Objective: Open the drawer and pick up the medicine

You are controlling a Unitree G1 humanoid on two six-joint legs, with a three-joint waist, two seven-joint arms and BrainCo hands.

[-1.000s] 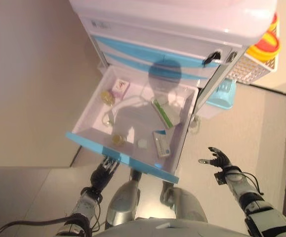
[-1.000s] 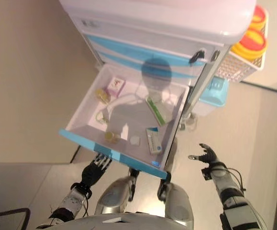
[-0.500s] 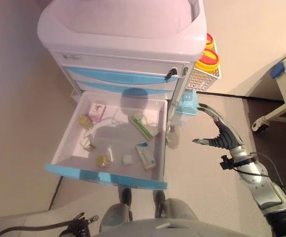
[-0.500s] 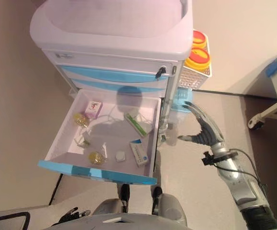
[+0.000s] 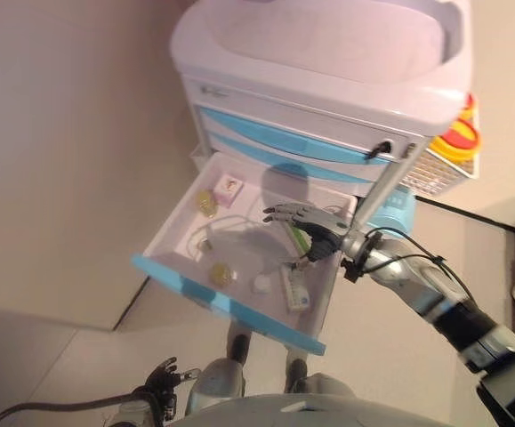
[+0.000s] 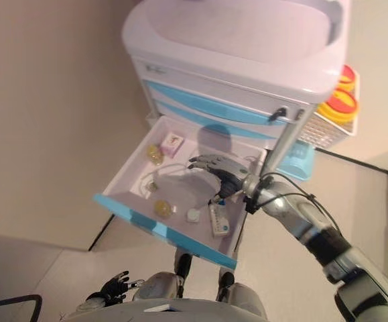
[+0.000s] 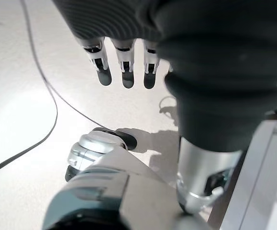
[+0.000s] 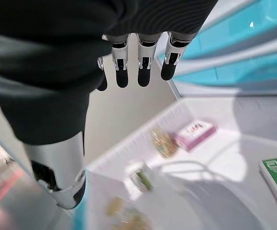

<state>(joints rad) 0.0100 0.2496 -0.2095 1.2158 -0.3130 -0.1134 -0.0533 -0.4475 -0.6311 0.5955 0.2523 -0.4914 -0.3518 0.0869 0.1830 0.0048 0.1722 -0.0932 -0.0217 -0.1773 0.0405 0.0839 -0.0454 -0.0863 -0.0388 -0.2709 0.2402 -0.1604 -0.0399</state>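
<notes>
The white drawer with a blue front stands pulled out from the cart. In it lie a pink box, a yellow blister pack, a green-and-white box, a blue-and-white box, a round yellow pack and a small white round thing. My right hand hovers open over the drawer's right half, above the green-and-white box, holding nothing. In the right wrist view the pink box is to the lower right, clear of its fingers. My left hand hangs low by the floor, open and empty.
The cart has two shut blue drawers above the open one. A white basket with yellow-and-red containers hangs on its right side, over a light blue bin. A beige wall stands to the left.
The camera has shifted. My right hand has moved left from beside the cart to over the open drawer. The left hand stays low.
</notes>
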